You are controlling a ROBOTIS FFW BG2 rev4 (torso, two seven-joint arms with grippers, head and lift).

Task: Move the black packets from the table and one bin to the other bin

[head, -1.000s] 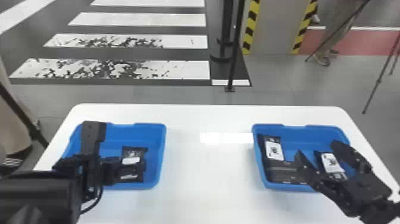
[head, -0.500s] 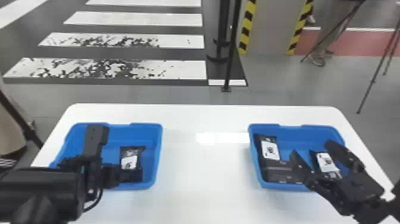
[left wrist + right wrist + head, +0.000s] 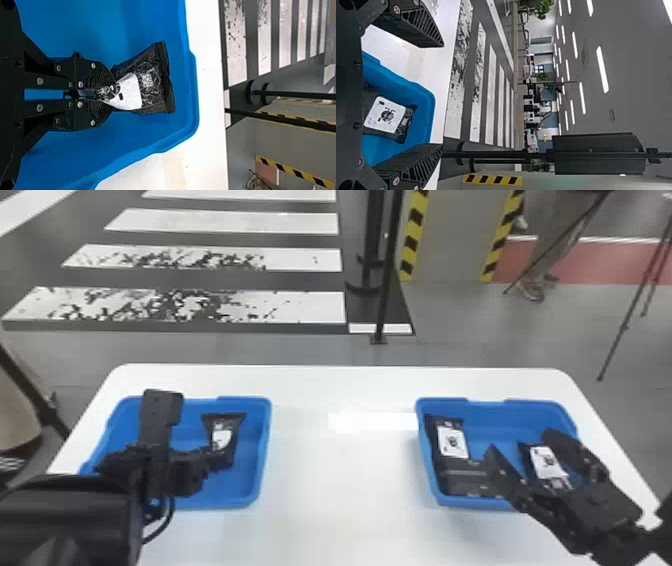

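Head view: I have the left gripper within the left bin, clenched on a black packet. Across the worktop, the right bin contains further black packets. The right gripper is positioned over that bin, released; I judge the wide spread allows it to straddle a packet.

Left wrist view: the fingertips pinch the packet's near end, creasing it. In my judgement, this leaves the flared far end free and limits contact with the bin walls.

Right wrist view: a white-labelled packet lies ungripped in the bin.
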